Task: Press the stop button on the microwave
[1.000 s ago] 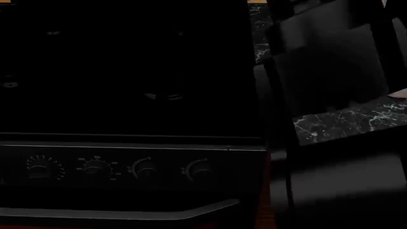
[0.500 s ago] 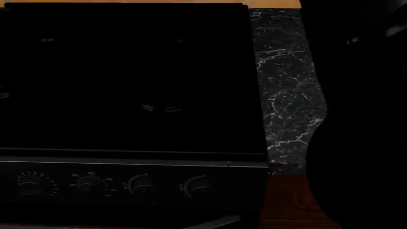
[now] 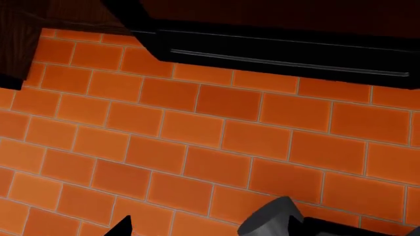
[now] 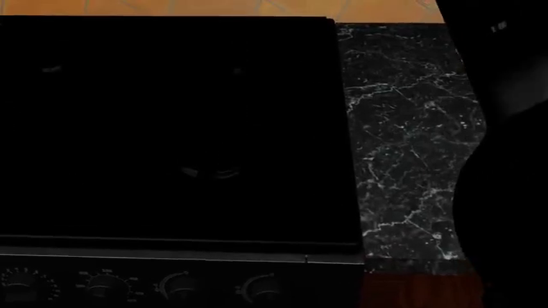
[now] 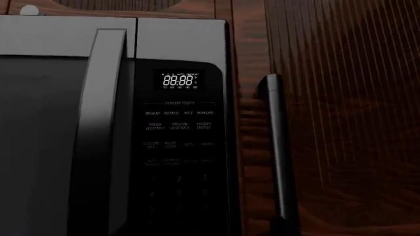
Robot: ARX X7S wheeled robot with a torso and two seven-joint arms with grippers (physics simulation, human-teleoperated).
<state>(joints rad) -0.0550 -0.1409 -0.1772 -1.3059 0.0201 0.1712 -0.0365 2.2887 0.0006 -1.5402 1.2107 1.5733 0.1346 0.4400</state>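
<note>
The microwave (image 5: 111,123) fills the right wrist view, with a steel door handle and a black control panel (image 5: 178,142). Its display (image 5: 179,80) reads 88:88. The upper rows of buttons are legible, but the lower rows are too dark to read, so I cannot pick out the stop button. My right gripper's jaws are lost in the dark at that view's edge. My right arm (image 4: 509,160) is a dark mass at the right of the head view. My left gripper (image 3: 223,231) shows only two black fingertips, wide apart and empty, facing an orange brick wall (image 3: 196,147).
A black stove (image 4: 171,128) with a row of knobs (image 4: 179,285) lies below the head camera, with a dark marble counter (image 4: 411,141) to its right. A wood cabinet (image 5: 341,98) with a dark bar handle (image 5: 279,147) adjoins the microwave. A grey cylinder (image 3: 272,221) is near the left fingers.
The stove has slid down the head view and more of the wall and marble counter shows. My right arm has moved off to the right edge of the head view.
</note>
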